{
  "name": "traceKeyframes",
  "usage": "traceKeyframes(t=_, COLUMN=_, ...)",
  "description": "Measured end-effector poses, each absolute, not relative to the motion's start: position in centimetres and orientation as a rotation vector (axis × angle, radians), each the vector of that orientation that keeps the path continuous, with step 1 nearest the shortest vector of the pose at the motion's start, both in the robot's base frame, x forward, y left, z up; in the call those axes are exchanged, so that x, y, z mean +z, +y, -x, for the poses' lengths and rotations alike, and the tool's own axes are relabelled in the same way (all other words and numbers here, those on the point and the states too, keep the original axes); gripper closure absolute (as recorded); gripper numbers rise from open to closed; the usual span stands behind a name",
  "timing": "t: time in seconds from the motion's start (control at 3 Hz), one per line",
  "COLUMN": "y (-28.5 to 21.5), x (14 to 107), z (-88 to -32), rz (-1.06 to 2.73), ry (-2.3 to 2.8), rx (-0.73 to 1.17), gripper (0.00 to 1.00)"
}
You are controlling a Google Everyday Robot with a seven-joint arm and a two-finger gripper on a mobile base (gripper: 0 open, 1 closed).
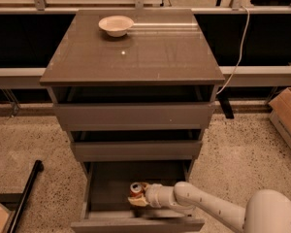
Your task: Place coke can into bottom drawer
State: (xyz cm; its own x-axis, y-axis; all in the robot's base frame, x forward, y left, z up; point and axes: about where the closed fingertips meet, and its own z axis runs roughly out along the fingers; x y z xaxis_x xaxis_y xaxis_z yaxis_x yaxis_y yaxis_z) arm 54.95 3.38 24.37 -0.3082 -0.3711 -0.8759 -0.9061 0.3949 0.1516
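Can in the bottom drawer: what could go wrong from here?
The can, being let go by the gripper inside the open drawer, looks tilted; released so, it may tip and roll. The arm reaches over the drawer's right side, so it might catch it when pulling out.
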Motion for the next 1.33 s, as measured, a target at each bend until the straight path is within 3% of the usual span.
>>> traceKeyframes(t=1.0, y=1.0, x=19.3, z=-55.9, rz=1.1, ry=1.921, rx=0.809, gripper=0.14)
traceKeyframes(t=1.33, y=1.2, x=19.3, z=-55.8, rz=1.101, ry=1.921, rx=0.812, gripper=0.0)
